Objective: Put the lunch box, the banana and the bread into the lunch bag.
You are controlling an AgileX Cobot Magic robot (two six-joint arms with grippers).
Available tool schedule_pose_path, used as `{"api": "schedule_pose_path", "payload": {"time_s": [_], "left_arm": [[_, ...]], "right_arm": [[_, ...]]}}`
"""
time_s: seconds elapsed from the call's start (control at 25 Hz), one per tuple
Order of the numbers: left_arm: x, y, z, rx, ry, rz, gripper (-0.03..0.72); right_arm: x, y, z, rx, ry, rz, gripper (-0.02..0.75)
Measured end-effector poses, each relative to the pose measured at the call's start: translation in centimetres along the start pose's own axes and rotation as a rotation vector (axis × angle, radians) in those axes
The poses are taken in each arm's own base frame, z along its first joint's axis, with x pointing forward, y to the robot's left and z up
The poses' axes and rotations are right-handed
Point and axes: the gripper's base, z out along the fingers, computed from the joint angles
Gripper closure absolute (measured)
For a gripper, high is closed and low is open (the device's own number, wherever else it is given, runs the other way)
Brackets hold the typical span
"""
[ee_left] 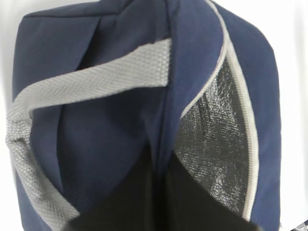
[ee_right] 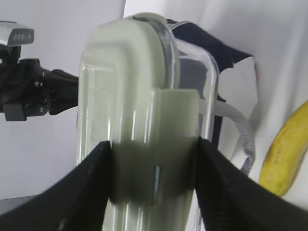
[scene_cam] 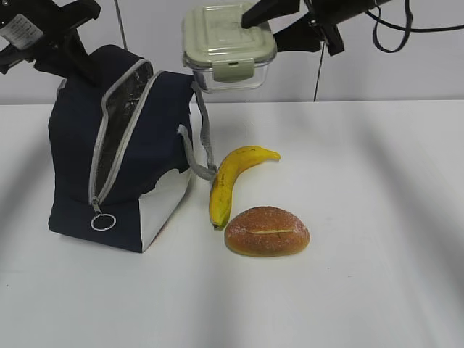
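While aloft, tool (ee_right: 154, 192) clamps lunch box (ee_right: 139, 120).

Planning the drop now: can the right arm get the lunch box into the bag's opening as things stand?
Probably yes. The right gripper holds the lunch box in the air, up and right of the bag, whose unzipped opening gapes, though it faces the front and looks narrow.

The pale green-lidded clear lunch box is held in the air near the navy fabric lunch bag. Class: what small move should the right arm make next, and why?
Probably carry the pale green-lidded clear lunch box leftward until it is over the navy fabric lunch bag's unzipped silver-lined opening. The right gripper is clamped on it in the air, right of that gap, while the left gripper is at the bag's top.
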Motion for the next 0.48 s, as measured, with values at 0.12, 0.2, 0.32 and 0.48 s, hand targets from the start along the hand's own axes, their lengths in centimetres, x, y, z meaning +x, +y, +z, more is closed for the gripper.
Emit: {"api": "schedule_pose_path", "payload": {"time_s": [0.12,0.2,0.32,0.48], "left_arm": [[0.0,0.0,-0.1,0.015,-0.003,-0.008,0.691],[0.0,-0.1,-0.1,0.026,-0.004,-0.012,0.691],[-0.1,-0.2,-0.1,0.035,-0.004,-0.015,0.691],[-0.1,-0.3,-0.1,0.048,-0.005,-0.020,0.691]], "right_arm": [[0.4,2.2,1.5,-0.001,0.040,-0.014,0.357],[0.9,3.5,2.6,-0.005,0.073,-0.022,0.357],[1.7,4.9,4.2,-0.015,0.117,-0.031,0.357],[2.6,6.2,5.8,0.000,0.146,-0.045,0.357]]}}
